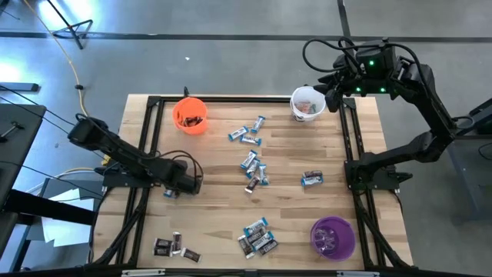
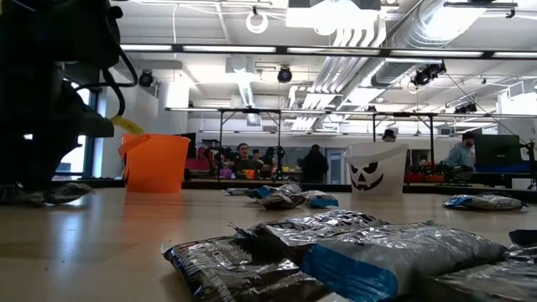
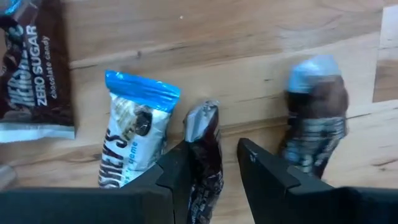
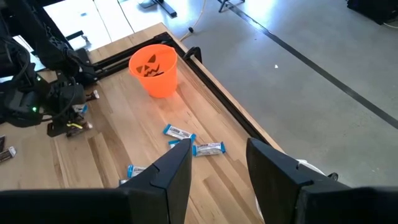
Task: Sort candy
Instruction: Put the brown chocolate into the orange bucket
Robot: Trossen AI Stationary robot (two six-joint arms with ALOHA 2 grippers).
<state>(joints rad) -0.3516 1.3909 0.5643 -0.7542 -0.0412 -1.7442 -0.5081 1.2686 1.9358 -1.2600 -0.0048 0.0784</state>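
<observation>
Candy, a dark crinkly foil-wrapped piece (image 3: 204, 155), lies lower centre of the left wrist frame between the open left gripper (image 3: 211, 171) fingers; light, slippery, best pinched mid-body; right gripper (image 4: 217, 168) open, idle.

The orange cup (image 4: 153, 68) stands by the table's black rail (image 4: 214, 93). Blue-and-white candy (image 4: 194, 142) (three or four pieces) lies near the cup, toward the open right gripper (image 4: 218, 163).

Small wrapped candy (image 1: 253, 171), blue-and-white and dark brown pieces, scattered in loose clusters across the wooden table
</observation>
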